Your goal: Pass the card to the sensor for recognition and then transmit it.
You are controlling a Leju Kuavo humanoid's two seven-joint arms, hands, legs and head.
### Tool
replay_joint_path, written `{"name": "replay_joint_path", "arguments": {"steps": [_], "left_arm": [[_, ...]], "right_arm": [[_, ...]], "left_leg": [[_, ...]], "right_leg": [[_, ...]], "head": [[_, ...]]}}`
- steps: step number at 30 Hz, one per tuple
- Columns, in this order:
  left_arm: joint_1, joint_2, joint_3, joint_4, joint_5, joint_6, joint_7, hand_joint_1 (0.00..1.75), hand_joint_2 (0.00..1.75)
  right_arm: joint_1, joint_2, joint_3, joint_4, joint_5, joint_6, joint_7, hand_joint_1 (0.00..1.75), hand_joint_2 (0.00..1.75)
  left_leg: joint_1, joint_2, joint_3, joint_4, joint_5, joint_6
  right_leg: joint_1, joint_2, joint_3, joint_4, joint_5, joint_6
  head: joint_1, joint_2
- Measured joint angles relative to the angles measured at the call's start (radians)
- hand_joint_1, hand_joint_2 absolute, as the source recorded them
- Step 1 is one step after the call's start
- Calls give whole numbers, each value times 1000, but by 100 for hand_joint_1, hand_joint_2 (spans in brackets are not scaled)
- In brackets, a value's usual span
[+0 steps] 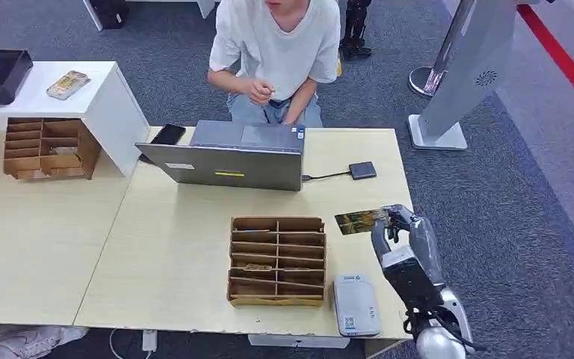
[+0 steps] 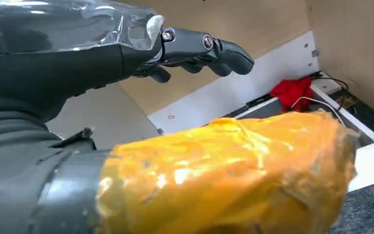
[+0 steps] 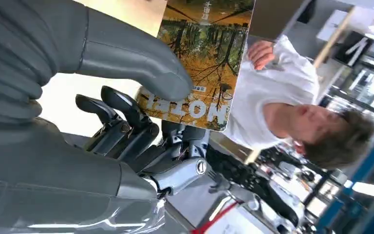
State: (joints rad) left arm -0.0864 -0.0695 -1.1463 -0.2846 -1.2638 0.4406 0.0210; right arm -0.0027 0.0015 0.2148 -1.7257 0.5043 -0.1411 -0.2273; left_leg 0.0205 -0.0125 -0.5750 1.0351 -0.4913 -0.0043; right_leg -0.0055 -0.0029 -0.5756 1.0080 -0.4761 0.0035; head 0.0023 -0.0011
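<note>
A pale wooden table (image 1: 179, 247) stands on grey carpet, and across it from me a person (image 1: 276, 52) in a white shirt sits behind an open grey laptop (image 1: 228, 161). A small dark box (image 1: 362, 170) lies beside the laptop, joined to it by a cable. Nearer my side of the table I see a wooden slotted organiser (image 1: 277, 260), and just beside it, at the table's near edge, the pale grey card sensor (image 1: 356, 304).

My right robot hand (image 1: 397, 224) is raised over the table's right edge, beyond the sensor and well apart from it. It holds the card (image 1: 361, 221) by one end, with the rest of the card sticking out towards the organiser. From the right wrist view the thick thumb presses on the card's (image 3: 202, 53) printed face (an autumn forest picture with large white lettering) and the dark fingers (image 3: 121, 109) curl behind it.

In the left wrist view my left robot hand (image 2: 195, 51) holds nothing, its dark fingers stretched out, with an orange-wrapped part of the arm in front of the camera.

Further left, a second wooden organiser (image 1: 48, 148) sits on the adjoining table beside a white stand (image 1: 82, 97).
</note>
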Motion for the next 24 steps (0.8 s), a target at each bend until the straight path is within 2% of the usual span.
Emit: {"name": "replay_joint_path", "arguments": {"steps": [6, 9, 15, 20, 24], "left_arm": [[-8, 5, -12, 0, -2, -1, -16, 0, 0], [-31, 5, -46, -6, -32, -63, -52, 0, 0], [-48, 8, -88, -14, -39, -51, -65, 0, 0], [-58, 12, -108, -23, -45, -51, -82, 0, 0], [-62, 14, -119, -28, -45, -51, -84, 0, 0]], "right_arm": [[-10, 13, 29, -27, 63, -40, -13, 175, 175], [-26, 18, 49, -29, 91, -49, -7, 175, 175], [-63, 25, 93, -28, 145, -70, 16, 175, 175], [-103, 32, 136, -18, 261, -134, 54, 175, 175], [-122, 37, 156, -10, 295, -150, 65, 175, 175]], "left_leg": [[2, 0, 0, 0, 0, -1], [0, -3, -2, 0, 2, -4], [0, -4, -3, 0, 2, -4], [0, -5, -4, 0, 3, -4], [0, -5, -4, 0, 3, -4]], "right_leg": [[2, 0, 0, 0, 0, -3], [1, -3, -1, 0, 0, -4], [1, -5, -1, 0, 0, -4], [1, -6, -1, 0, 0, -4], [1, -6, -1, 0, 0, -4]], "head": [[0, 0], [0, 0], [0, 0], [0, 0], [0, 0]]}}
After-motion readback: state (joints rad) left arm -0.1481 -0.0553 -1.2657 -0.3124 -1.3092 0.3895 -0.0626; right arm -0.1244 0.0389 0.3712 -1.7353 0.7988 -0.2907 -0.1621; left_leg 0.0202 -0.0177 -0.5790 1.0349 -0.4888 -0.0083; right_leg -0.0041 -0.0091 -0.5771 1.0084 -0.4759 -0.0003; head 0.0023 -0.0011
